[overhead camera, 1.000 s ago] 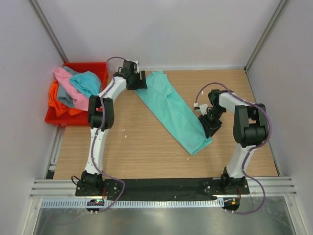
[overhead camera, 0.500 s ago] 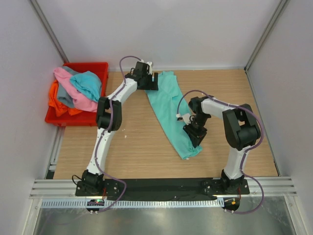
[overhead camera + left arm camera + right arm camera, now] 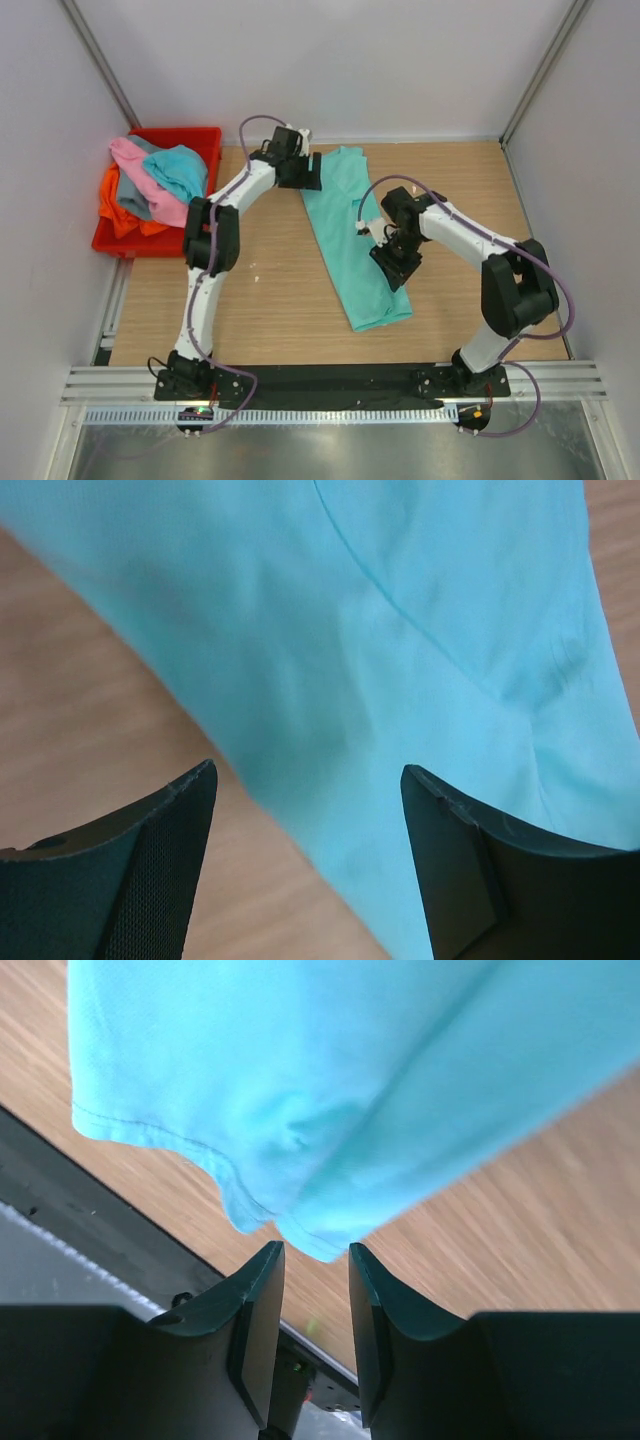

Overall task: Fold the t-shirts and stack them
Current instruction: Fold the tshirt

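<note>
A mint green t-shirt (image 3: 345, 230), folded into a long strip, lies on the wooden table and runs from the back edge toward the front. My left gripper (image 3: 303, 172) hovers at its far left edge, open wide. In the left wrist view the cloth (image 3: 400, 630) lies below the left gripper (image 3: 307, 772), nothing held. My right gripper (image 3: 392, 265) sits at the strip's right edge. In the right wrist view the right gripper (image 3: 315, 1250) is narrowly open, with nothing between the fingers and the shirt's hem corner (image 3: 300, 1080) just beyond the tips. Pink (image 3: 135, 165), turquoise (image 3: 180, 170), orange (image 3: 115, 210) and grey (image 3: 130, 195) t-shirts lie heaped at the left.
A red plastic bin (image 3: 205, 135) at the back left holds the heaped shirts. White walls close in the table (image 3: 270, 290) on three sides. A black strip (image 3: 330, 375) with the arm bases runs along the near edge.
The mint shirt's near end has swung left, so the strip lies straighter front to back. My right gripper has moved left beside it; my left gripper has shifted right.
</note>
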